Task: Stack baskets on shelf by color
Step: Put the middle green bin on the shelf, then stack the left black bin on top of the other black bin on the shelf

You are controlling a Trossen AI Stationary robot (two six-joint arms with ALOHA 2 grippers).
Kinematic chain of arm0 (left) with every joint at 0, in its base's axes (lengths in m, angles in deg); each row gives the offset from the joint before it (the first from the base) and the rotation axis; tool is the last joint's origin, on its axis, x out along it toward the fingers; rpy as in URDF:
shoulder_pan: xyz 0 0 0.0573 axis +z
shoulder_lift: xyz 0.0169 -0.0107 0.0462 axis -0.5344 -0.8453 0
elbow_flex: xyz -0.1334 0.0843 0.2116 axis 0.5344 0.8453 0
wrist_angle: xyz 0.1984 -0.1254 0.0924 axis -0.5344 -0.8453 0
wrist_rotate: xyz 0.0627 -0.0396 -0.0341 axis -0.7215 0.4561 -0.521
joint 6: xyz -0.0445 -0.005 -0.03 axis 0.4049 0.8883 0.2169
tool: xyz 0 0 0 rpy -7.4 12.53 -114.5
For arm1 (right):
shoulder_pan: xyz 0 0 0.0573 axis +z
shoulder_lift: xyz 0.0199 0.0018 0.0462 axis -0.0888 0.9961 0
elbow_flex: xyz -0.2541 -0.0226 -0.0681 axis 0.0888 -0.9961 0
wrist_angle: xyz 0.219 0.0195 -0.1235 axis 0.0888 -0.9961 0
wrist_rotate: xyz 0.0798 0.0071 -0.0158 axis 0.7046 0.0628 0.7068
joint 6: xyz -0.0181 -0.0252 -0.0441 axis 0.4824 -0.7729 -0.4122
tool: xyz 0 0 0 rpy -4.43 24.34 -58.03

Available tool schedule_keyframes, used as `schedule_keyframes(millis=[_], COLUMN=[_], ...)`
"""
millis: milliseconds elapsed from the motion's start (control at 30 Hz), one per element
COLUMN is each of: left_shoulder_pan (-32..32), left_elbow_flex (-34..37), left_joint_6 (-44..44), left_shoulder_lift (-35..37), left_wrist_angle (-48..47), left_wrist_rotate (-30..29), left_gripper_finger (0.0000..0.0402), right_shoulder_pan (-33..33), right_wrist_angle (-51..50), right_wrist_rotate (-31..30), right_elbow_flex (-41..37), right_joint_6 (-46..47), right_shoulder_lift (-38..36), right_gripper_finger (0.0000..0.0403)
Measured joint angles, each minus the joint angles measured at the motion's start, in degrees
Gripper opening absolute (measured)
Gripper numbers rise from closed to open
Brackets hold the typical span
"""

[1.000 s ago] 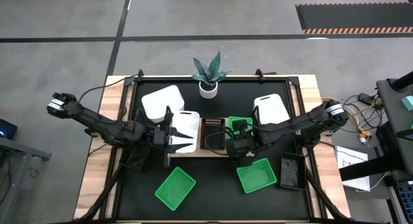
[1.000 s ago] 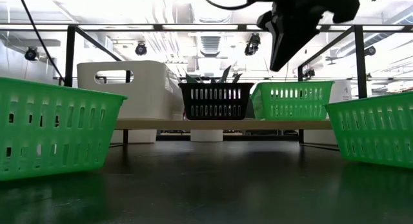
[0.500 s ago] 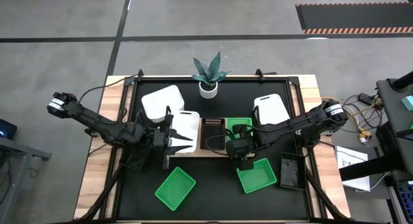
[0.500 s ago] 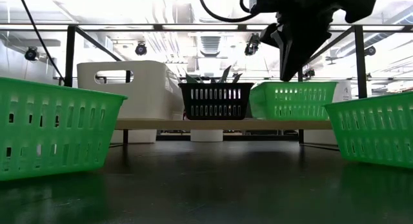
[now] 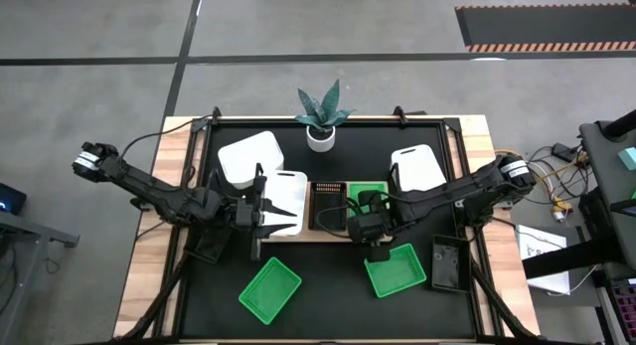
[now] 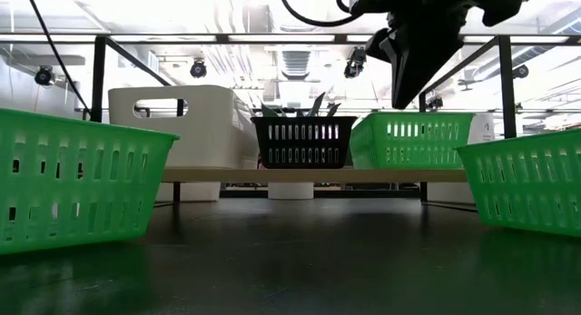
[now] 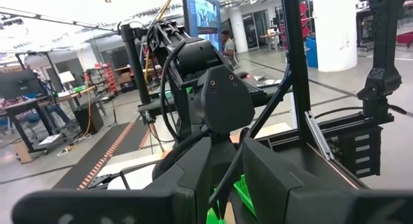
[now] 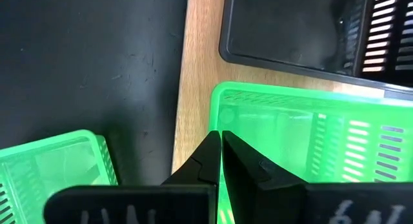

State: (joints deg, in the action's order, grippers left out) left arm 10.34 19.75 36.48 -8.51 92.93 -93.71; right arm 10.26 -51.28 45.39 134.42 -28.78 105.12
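While three baskets already sit in a row on the wooden shelf (image 5: 298, 231), a white basket (image 5: 285, 198) on its left, a black basket (image 5: 329, 202) in the middle and a green basket (image 5: 366, 193) on its right, the right gripper (image 5: 366, 226) hangs just above the green one's near wall. Its fingers (image 8: 216, 161) are pressed fully together and hold nothing, their tips over the rim, perhaps to nudge that basket square. The left gripper (image 5: 260, 215) hovers beside the white basket; whether its jaws grip anything cannot be told. Two more green baskets lie off the shelf on the black mat (image 5: 318, 285): one (image 5: 397, 269) just below the right gripper, another (image 5: 270, 288) nearer the left arm. Two white baskets (image 5: 249, 156) (image 5: 416, 167) wait behind the shelf, a further black basket (image 5: 445, 260) lies at the mat's right edge, and a potted plant (image 5: 321, 116) stands at the back. Nothing blocks the nearest loose green basket
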Motion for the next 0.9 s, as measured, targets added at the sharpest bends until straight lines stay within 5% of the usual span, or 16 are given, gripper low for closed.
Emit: schedule_keyframes(millis=[300,567,900], left_shoulder_pan=[0.00,0.00,0.04], left_elbow_flex=[0.02,0.26,0.07], left_joint_6=[-0.02,-0.02,-0.04], left_shoulder_lift=[0.00,0.00,0.00], left_wrist_angle=[-0.04,-0.07,-0.05], left_wrist_rotate=[-0.01,-0.02,-4.21], left_gripper_finger=[0.0073,0.0073,0.0073], right_shoulder_pan=[0.81,6.02,11.41], right_wrist_angle=[-2.21,-1.31,13.36], right_wrist_rotate=[-0.84,-10.38,-12.10], right_elbow_flex=[1.04,0.00,-7.21], right_joint_6=[-0.20,-1.46,-5.64], right_shoulder_lift=[-0.78,-6.20,-18.58], right_gripper_finger=[0.0009,0.0009,0.0009])
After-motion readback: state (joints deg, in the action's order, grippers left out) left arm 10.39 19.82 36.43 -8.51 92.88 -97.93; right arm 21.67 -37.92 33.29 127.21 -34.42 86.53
